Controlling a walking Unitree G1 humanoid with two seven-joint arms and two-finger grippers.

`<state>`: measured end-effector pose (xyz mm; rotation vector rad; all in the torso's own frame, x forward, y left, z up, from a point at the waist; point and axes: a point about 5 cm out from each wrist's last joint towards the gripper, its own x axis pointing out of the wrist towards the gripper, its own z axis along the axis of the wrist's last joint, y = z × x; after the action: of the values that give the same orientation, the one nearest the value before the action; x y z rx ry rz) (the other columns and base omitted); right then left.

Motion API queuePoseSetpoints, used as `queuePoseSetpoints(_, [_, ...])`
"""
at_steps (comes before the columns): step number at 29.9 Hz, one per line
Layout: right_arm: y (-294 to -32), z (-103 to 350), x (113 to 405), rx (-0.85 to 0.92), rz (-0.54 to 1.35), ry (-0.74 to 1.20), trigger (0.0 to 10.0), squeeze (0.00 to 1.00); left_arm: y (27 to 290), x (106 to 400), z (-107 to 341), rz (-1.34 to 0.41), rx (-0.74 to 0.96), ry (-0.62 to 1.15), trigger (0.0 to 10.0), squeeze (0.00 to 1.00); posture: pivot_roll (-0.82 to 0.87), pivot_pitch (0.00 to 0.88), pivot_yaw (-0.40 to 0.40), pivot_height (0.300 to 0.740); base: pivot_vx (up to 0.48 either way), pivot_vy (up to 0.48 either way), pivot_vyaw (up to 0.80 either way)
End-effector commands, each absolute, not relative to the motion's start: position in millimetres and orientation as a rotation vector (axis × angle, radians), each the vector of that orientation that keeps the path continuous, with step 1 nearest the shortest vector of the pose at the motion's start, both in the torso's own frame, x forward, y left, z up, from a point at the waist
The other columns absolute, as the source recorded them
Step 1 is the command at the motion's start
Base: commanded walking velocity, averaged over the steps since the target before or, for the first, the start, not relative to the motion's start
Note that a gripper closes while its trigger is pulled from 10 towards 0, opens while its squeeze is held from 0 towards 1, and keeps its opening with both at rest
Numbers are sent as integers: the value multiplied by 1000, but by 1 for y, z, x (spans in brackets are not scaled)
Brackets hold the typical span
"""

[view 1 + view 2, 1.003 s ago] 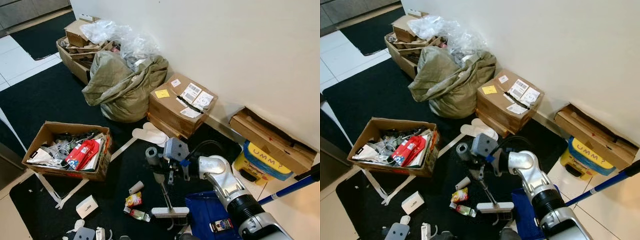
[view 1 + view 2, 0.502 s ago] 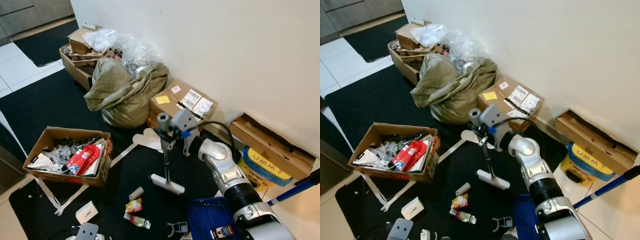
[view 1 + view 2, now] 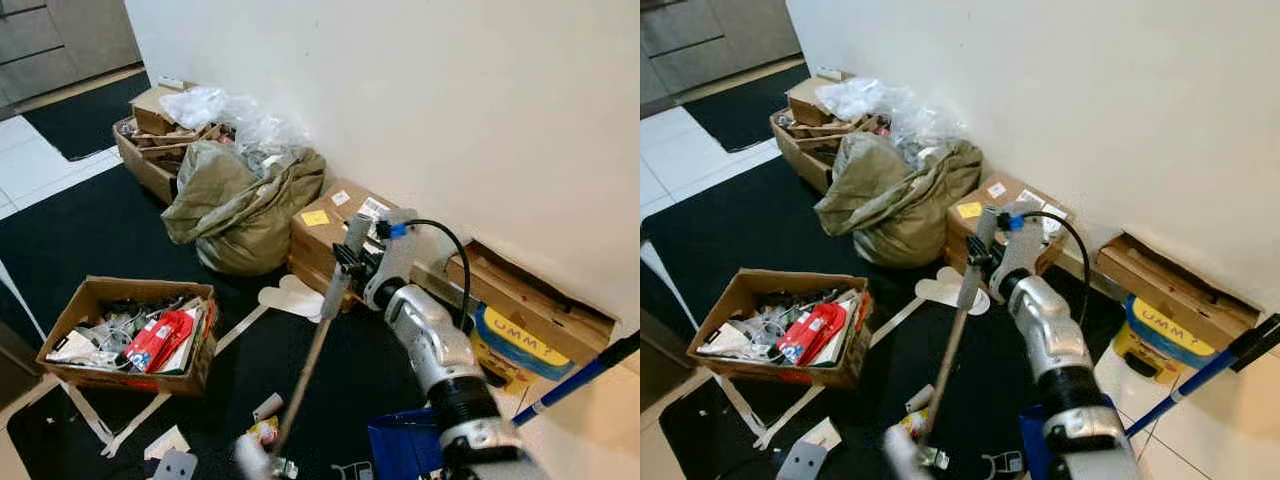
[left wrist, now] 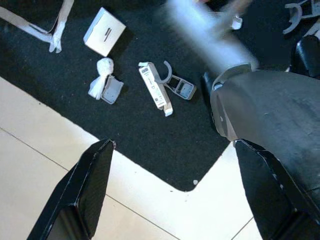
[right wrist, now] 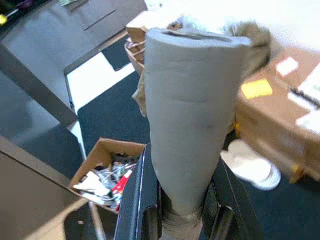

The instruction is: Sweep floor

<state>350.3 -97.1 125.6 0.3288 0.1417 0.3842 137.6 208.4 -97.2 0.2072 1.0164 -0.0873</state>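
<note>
While the black mat (image 3: 90, 210) spreads wide below and to the left of the right gripper (image 3: 345, 262), that claw is clamped on the grey foam grip of the broom (image 3: 305, 365), holding it up in front of the labelled cardboard box (image 3: 318, 232) that sits just behind it against the wall. Half a second ago the brush head stood flat on the mat directly beneath the claw; now the pole slants down and away to the left, and the head is a blur low by the small litter (image 3: 262, 432), so I judge a sweeping stroke is under way, dragging toward the robot's feet. Beyond the claw, to its left, slumps the olive sack (image 3: 238, 195); further left and lower lies the open box of cables and red packets (image 3: 125, 333). Below the claw to its right sits the blue dustpan (image 3: 405, 445). The left gripper (image 4: 170, 195) hangs spread wide over the mat's edge, with a white carton (image 4: 105, 38) and scraps beneath.
</note>
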Motion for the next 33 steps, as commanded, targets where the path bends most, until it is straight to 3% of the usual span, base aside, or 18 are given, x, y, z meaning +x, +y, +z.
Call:
queuePoseSetpoints(1, [-98,133,351,354,365,112,10000,0,208,130,-100,-96,218,1054,10000,0,-108,59,3,740,0,0,0])
queuePoseSetpoints(16, [-119,101,339,203,73,236,10000,0,199,134,-101,-118,228,1064,10000,0,-134,32,2,740,0,0,0])
queuePoseSetpoints(33, [-126,94,334,363,-48,243,10000,0,205,127,-103,-45,185,1083,10000,0,-163,41,43,740,0,0,0])
